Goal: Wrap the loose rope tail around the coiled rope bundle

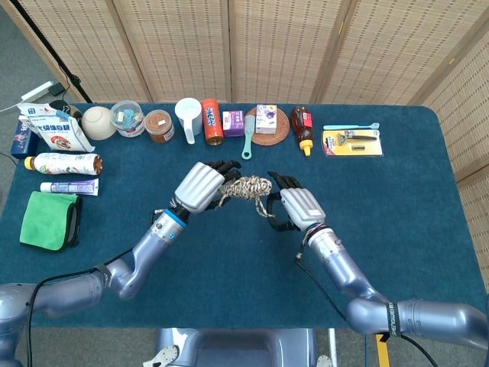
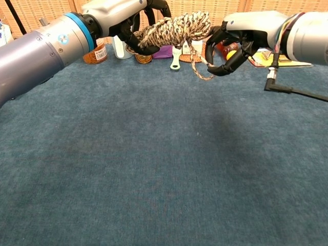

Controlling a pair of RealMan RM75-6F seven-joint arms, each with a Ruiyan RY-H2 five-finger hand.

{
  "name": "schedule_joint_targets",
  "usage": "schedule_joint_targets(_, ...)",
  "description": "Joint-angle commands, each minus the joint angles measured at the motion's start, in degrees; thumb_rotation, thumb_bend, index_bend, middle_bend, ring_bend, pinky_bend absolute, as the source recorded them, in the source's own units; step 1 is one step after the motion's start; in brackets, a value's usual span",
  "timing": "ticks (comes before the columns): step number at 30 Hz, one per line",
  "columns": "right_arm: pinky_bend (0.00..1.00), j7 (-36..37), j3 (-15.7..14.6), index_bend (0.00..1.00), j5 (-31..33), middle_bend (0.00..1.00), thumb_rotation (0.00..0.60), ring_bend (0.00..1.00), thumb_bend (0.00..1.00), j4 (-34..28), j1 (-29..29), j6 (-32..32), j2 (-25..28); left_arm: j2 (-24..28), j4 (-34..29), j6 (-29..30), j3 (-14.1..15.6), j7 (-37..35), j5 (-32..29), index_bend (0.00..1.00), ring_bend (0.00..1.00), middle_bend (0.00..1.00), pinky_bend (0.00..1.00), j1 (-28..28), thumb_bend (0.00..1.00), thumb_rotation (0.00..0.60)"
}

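The right hand's dark fingers (image 2: 225, 65) are curled inward, and the loose rope tail (image 2: 197, 61) seems pinched at their tips, though the chest view is too crowded there to be sure. The left hand's fingers (image 2: 154, 10) close around one end of the coiled rope bundle (image 2: 177, 28), holding it lifted clear of the worktop (image 2: 154, 169), above its middle and toward the far edge. The tail drops from the bundle's right end in a slack loop to the right hand (image 1: 294, 208).

The rope looks light, soft and limp: the tail will sag and follow wherever it is led, keeping no shape of its own, while the bundle is bulky but squashable and could loosen if squeezed unevenly. Taking the tail near its free end, with the bundle held at one end, looks sensible for leading it round the middle.

The left hand (image 1: 200, 187) reaches forward with knuckles up, forearm angled from the near-left. The right hand sits just beside the bundle, its back upward, forearm running back toward the near-right.
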Motion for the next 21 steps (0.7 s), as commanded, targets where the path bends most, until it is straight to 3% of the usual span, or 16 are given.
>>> schedule_joint_targets(1, 0.00, 0.96, -1.07, 0.65, -2.91, 0.00, 0.600, 0.00, 0.57, -1.77, -1.70, 0.47, 0.55, -1.09, 0.88, 0.05, -0.65, 0.48, -0.79, 0.46, 0.37, 0.30, 0.58, -0.35, 0.35, 0.600)
schedule_joint_targets(10, 0.00, 3.62, -1.75, 0.65, -9.54, 0.00, 0.600, 0.00, 0.57, -5.64, -4.91, 1.41, 1.73, -3.43, 3.31, -0.35, -2.55, 4.28, -4.03, 0.46, 0.37, 0.30, 0.58, -1.15, 0.35, 0.600)
schedule_joint_targets(21, 0.00, 6.31, -0.35, 0.65, -14.33, 0.00, 0.600, 0.00, 0.57, -9.79, -7.00, 2.05, 3.45, -5.97, 7.46, -1.94, -2.17, 5.40, -5.18, 0.46, 0.37, 0.30, 0.58, -2.13, 0.35, 0.600)
